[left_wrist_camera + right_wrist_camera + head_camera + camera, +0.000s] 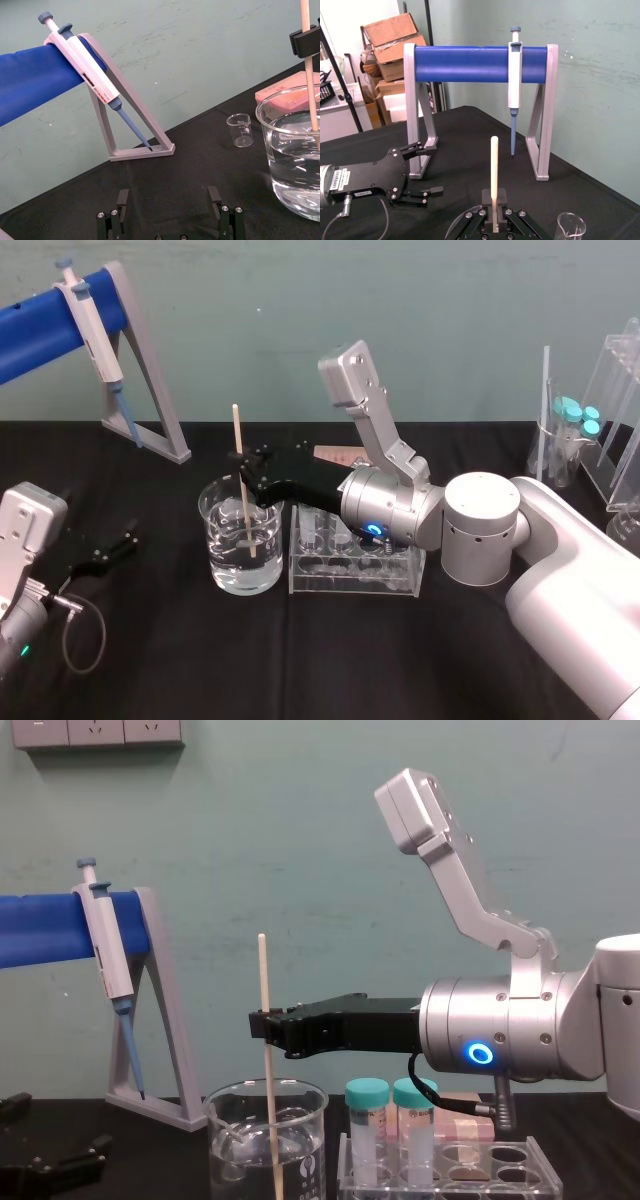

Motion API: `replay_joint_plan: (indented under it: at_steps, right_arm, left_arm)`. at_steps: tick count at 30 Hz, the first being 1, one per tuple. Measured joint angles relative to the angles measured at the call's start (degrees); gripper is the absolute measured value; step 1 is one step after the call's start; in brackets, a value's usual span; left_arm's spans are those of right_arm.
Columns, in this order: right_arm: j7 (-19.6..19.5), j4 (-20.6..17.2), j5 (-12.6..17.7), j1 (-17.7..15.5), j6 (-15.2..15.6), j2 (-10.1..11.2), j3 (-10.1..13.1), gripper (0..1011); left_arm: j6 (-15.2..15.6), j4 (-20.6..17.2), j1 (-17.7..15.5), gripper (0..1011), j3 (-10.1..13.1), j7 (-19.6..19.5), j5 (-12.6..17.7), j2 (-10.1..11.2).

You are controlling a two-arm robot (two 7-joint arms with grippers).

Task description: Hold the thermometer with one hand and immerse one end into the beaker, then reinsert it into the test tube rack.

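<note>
Near left, the black left gripper (169,194) sits spread, empty. Farther in, the thin pale cream thermometer (263,980) dips into the clear glass beaker (222,550), left of the clear plastic test tube rack (350,583), pinched mid-shaft by the black right gripper (494,209) — light, stiff, likely brittle, so a gentle mid-shaft hold suits.

Even, diffuse light from above — shadows faint on the black counter (180,660). White glints on the beaker (225,540) glass and water; rack (400,575) plastic catches soft highlights. Wall (300,320) evenly lit.
</note>
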Motion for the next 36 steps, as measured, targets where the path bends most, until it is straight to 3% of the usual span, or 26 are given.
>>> replay_joint_plan:
  at_steps: [29,36]
  right_arm:
    - [0.0,-0.1,0.0,0.0,0.1,0.0,0.1,52]
    - [-0.6,-4.8,0.2,-0.1,1.8,0.6,2.6,52]
  left_arm:
    - [0.0,0.0,0.0,1004,0.0,0.0,0.0,0.0]
    - [0.0,0.0,0.0,1004,0.0,0.0,0.0,0.0]
